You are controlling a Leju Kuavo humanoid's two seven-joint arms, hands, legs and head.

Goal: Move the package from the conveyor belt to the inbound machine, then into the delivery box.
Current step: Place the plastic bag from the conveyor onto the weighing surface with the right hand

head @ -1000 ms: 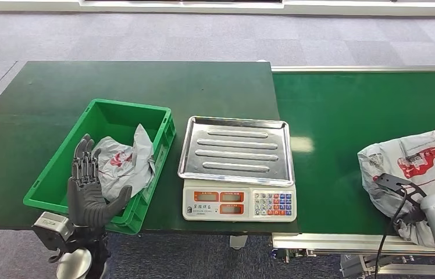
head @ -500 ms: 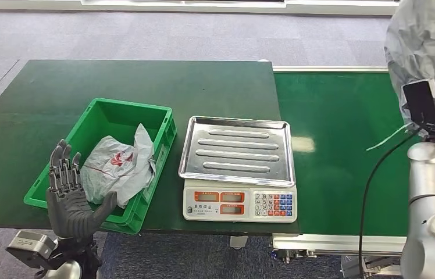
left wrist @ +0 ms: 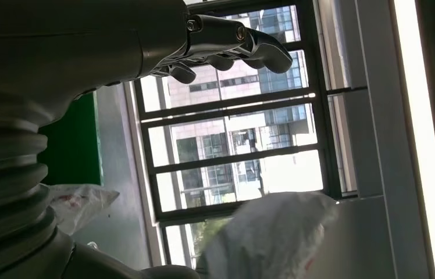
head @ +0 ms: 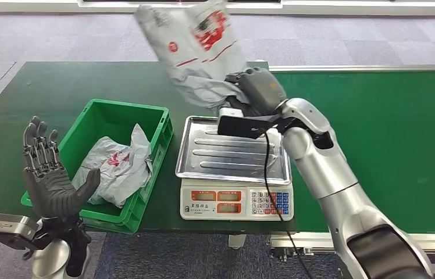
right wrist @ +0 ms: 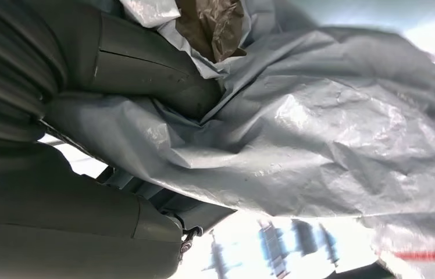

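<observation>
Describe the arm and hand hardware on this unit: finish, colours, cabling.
Both arms are smooth silver tubes with rounded joints. The left hand is dark grey with segmented fingers, on a small grey box at the wrist. The right hand is grey; a black block sits at its wrist, and a thin black cable runs down along the forearm. Wrist views show grey ribbed covers.

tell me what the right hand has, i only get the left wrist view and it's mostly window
Observer: The right hand grips a grey package, held in the air above the far edge of the scale's steel tray.
Operator: is the tray bare
Observer: Yes, nothing lies on it in the head view.
Operator: and the green box
Observer: The green crate already holds another grey package. The left hand is raised beside the crate's near corner, fingers spread, holding nothing.
</observation>
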